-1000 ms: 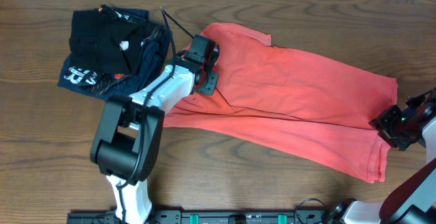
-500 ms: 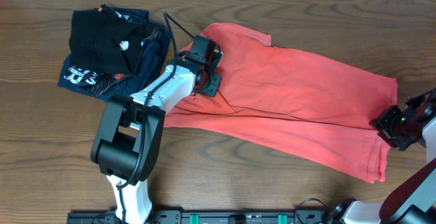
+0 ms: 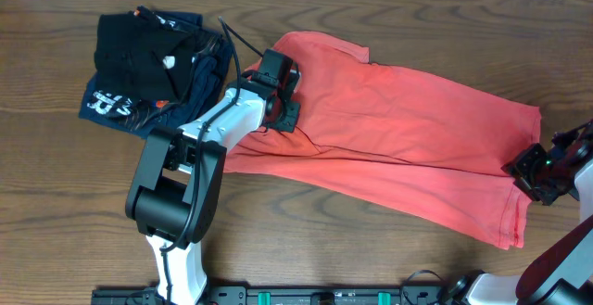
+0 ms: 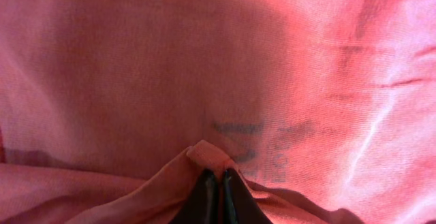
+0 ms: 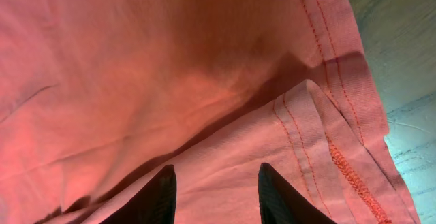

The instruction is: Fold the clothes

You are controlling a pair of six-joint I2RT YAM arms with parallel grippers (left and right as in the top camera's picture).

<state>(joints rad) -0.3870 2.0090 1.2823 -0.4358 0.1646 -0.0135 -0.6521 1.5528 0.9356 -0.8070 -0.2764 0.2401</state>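
L gripper is pinched shut on a small raised fold of the coral T-shirt, near its upper-left end. R gripper has fingers apart over the hemmed edge at the shirt's right side. Shirt lies spread diag. across the table, w/ folded dark garments just beside its left end.

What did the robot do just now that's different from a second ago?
The left claw snapped shut, pinching a little peak of the red T-shirt. The right claw stayed at the shirt's far edge. The shirt and the dark clothes pile lie just as they did.
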